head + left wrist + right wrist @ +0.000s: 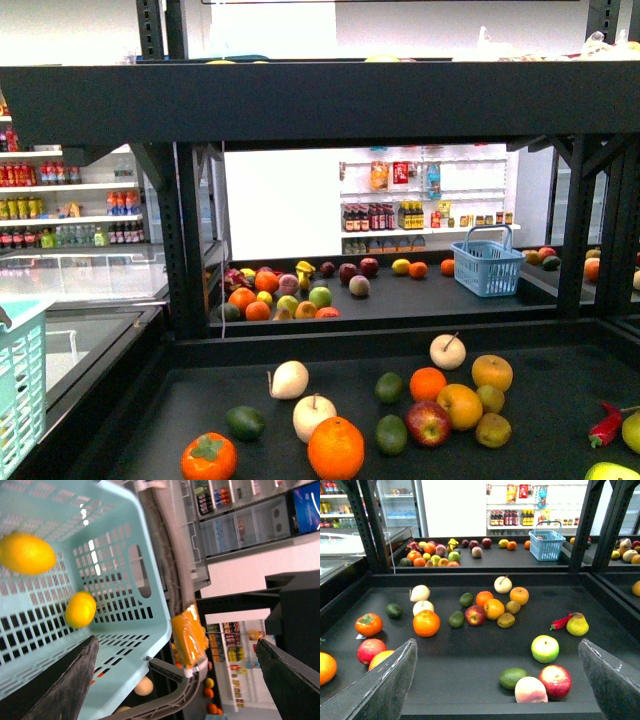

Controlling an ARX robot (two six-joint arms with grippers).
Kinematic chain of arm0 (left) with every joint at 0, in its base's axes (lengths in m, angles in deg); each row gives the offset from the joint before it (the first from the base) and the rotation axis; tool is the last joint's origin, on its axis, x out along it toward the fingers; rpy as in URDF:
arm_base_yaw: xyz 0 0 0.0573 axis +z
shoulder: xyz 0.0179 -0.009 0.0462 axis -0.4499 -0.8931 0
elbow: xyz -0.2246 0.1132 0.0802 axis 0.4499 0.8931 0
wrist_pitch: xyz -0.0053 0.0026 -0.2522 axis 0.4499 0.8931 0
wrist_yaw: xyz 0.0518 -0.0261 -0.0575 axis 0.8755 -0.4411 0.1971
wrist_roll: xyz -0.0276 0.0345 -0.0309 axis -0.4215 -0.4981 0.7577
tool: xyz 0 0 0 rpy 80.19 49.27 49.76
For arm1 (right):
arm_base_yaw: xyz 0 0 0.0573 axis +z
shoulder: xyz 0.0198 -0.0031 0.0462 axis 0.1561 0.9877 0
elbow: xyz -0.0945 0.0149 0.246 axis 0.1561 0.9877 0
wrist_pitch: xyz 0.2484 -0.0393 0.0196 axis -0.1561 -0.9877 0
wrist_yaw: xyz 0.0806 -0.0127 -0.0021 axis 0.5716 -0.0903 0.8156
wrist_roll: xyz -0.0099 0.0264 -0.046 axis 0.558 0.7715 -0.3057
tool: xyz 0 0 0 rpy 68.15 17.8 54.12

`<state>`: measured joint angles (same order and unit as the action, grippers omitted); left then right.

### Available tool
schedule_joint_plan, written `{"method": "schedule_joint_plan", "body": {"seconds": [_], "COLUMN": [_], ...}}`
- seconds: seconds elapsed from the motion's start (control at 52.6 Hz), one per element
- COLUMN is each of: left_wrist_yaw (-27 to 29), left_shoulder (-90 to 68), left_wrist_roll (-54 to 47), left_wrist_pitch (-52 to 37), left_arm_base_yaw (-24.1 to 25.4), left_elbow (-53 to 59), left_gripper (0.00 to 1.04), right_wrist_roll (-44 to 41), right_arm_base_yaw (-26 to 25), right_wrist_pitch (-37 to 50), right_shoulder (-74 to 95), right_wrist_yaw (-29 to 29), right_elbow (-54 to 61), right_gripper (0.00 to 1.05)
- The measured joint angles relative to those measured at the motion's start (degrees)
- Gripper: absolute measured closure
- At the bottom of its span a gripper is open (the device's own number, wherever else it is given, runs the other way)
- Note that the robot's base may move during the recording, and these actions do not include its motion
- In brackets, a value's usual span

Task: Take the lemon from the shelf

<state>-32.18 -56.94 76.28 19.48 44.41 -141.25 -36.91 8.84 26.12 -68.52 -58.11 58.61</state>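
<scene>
Stock as viewed from the aisle, left to right.

1. Teal basket (20, 400), just beyond the left edge of the shelf (560, 400). Contents in the left wrist view: one lemon (25, 554), bright yellow and oval, against the perforated floor; a second lemon (80, 609) near it, apart from the first.
2. Left gripper (176, 641), positioned over the basket rim. Jaws spread wide, nothing between them.
3. Shelf, front tray. Near the front edge, an orange (335, 448). Toward the middle, a red apple (428, 423) touching a yellow-orange fruit (460, 405); whether that one was a lemon could not be told. A chili (605, 425) lay at the right edge. No plain bright-yellow oval was noted on this tray.
4. Right gripper (497, 642), above the front edge of the tray, well apart from any fruit. Jaws spread, empty.
5. Blue basket (487, 262), on the far tray toward its right side.

Status, as judged: picking looked done for the two lemons in the basket. Remaining work, if any, depended on finding another lemon among the tray fruit; neither arm was set on one.
</scene>
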Motion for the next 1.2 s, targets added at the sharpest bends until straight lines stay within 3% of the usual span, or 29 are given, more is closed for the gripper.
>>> {"method": "schedule_joint_plan", "body": {"seconds": [0.152,0.4,0.533,0.628,0.685,0.761,0.97,1.085,1.199], "left_wrist_yaw": [3.3,0.7,1.6,5.0,9.5,10.2,5.3,1.7,0.2], "left_shoulder": [3.9,8.5,13.9,17.5,20.0,25.4,34.5,39.3,42.1], "left_wrist_roll": [-24.2,-59.3,-68.6,-69.9,-69.5,-69.1,-68.8,-68.8,-68.6], "left_wrist_pitch": [-1.0,0.0,1.4,0.3,-4.5,-8.5,-12.0,-13.1,-13.3], "left_arm_base_yaw": [-6.8,-22.2,-31.5,-35.1,-36.0,-35.6,-30.6,-27.3,-25.4], "left_elbow": [-0.5,-0.6,3.3,7.6,12.1,19.1,33.1,39.0,42.0], "left_gripper": [0.08,0.08,0.08,0.08,0.17,0.31,0.7,1.01,1.03], "right_wrist_roll": [0.0,0.0,0.0,0.0,0.0,0.0,0.0,0.0,0.0], "right_arm_base_yaw": [0.0,0.0,0.0,0.0,0.0,0.0,0.0,0.0,0.0], "right_wrist_pitch": [0.0,0.0,0.0,0.0,0.0,0.0,0.0,0.0,0.0], "right_shoulder": [0.0,0.0,0.0,0.0,0.0,0.0,0.0,0.0,0.0], "right_wrist_yaw": [0.0,0.0,0.0,0.0,0.0,0.0,0.0,0.0,0.0], "right_elbow": [0.0,0.0,0.0,0.0,0.0,0.0,0.0,0.0,0.0], "right_gripper": [0.08,0.08,0.08,0.08,0.08,0.08,0.08,0.08,0.08]}}
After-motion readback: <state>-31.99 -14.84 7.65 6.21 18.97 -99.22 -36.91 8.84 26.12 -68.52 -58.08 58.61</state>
